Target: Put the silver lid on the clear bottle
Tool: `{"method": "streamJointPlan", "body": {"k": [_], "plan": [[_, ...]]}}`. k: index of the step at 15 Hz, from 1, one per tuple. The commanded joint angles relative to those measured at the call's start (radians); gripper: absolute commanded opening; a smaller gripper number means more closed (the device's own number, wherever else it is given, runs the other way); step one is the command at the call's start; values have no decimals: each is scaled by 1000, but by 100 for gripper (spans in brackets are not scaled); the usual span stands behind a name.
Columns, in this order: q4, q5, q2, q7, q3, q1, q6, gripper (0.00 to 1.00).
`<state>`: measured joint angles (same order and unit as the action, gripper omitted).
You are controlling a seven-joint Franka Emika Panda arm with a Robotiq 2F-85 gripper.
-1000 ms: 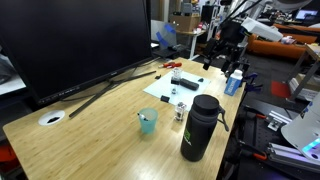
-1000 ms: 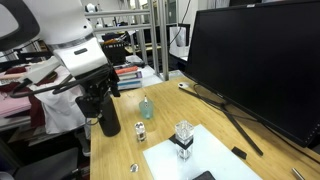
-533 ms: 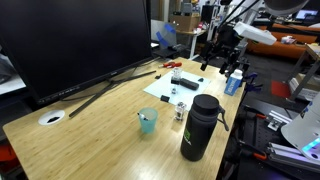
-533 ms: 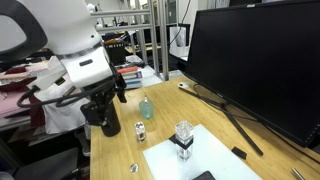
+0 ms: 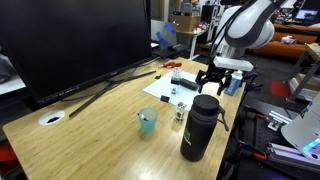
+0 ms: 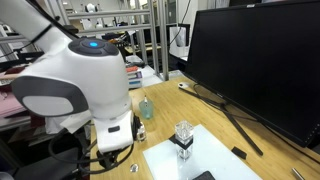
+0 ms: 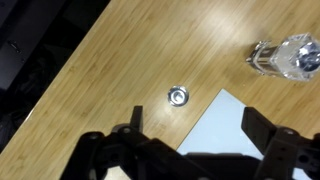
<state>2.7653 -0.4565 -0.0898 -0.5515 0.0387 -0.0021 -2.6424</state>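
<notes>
Wooden table (image 7: 110,60) below you has the silver lid (image 7: 178,96) at twelve o'clock from your gripper (image 7: 192,125), spread wide.

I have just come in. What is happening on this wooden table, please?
The robot's gripper is open and hangs just above the small round silver lid. The lid lies on the wooden table, close to the edge of a white paper sheet. Nothing is gripped yet. The small clear bottle stands apart, near the tall black flask, and the lid is not yet on it.
</notes>
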Motion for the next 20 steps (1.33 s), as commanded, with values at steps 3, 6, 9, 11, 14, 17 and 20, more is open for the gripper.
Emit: {"method": "streamJointPlan", "body": {"k": [3,6,9,11,14,17,20], "plan": [[-42,-31,93,29,-14,6,-37,100],[-52,-33,99,29,-14,8,-37,100],[-84,4,170,-22,-21,4,-21,100],[-106,-21,227,-1,-19,4,-21,100],[-141,-36,292,12,-16,2,-17,100],[-176,-41,342,20,-13,-1,-14,100],[-193,-30,367,6,-15,6,-4,99]]}}
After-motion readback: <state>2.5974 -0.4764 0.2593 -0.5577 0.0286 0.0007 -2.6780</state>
